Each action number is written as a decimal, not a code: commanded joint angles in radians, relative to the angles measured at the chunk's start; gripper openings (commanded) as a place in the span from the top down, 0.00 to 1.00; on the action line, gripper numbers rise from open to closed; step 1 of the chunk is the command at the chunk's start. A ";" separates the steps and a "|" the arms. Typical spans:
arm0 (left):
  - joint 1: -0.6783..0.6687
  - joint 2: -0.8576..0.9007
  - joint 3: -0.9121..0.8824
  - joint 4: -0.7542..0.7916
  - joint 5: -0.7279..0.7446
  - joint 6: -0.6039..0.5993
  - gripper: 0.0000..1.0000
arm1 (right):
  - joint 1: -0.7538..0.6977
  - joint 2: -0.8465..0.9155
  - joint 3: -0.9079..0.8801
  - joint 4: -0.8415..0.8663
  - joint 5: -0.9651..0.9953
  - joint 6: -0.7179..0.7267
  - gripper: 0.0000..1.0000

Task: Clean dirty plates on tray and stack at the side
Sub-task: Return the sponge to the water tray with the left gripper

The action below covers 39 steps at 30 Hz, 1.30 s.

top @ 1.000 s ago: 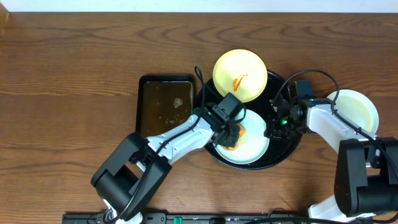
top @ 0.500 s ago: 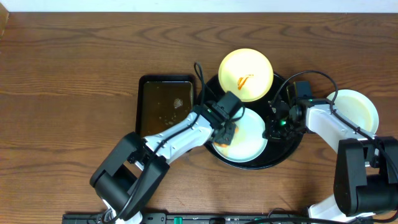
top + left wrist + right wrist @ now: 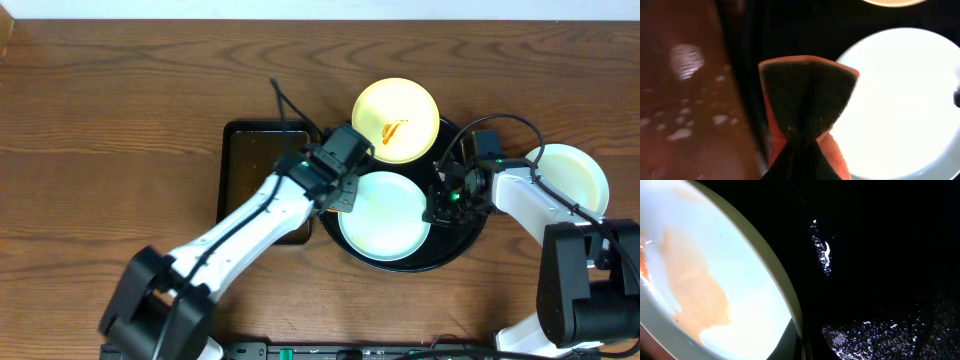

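Sponge (image 3: 807,95) sits clenched in the left claw (image 3: 341,196), now lifted clear of the mint plate (image 3: 390,215) just to its right, which looks wiped plain on the tray (image 3: 471,234). The right claw (image 3: 440,205) pinches that plate's far rim. The yellow plate (image 3: 395,120) beyond, smeared orange, likely comes next.

no readable text, no labels, no numbers

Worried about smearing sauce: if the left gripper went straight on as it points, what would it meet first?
Probably the black tray, just left of the pale plate, with the sponge in the left gripper touching first; depth is unclear.
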 commanded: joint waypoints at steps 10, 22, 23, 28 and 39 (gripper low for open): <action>0.209 -0.014 0.007 -0.040 -0.034 -0.001 0.92 | 0.003 0.020 -0.012 0.014 0.067 0.012 0.97; 0.239 -0.014 0.007 -0.065 -0.034 -0.001 0.92 | -0.005 -0.026 -0.012 0.044 -0.121 -0.072 0.99; 0.239 -0.014 0.007 -0.066 -0.034 -0.001 0.92 | -0.006 -0.047 -0.012 0.049 -0.122 -0.072 0.99; 0.239 -0.014 0.007 -0.068 -0.034 -0.001 0.92 | -0.008 -0.174 -0.012 0.055 -0.114 -0.101 0.99; 0.239 -0.014 0.007 -0.068 -0.035 0.003 0.91 | -0.004 -0.382 -0.012 0.054 0.296 -0.098 0.99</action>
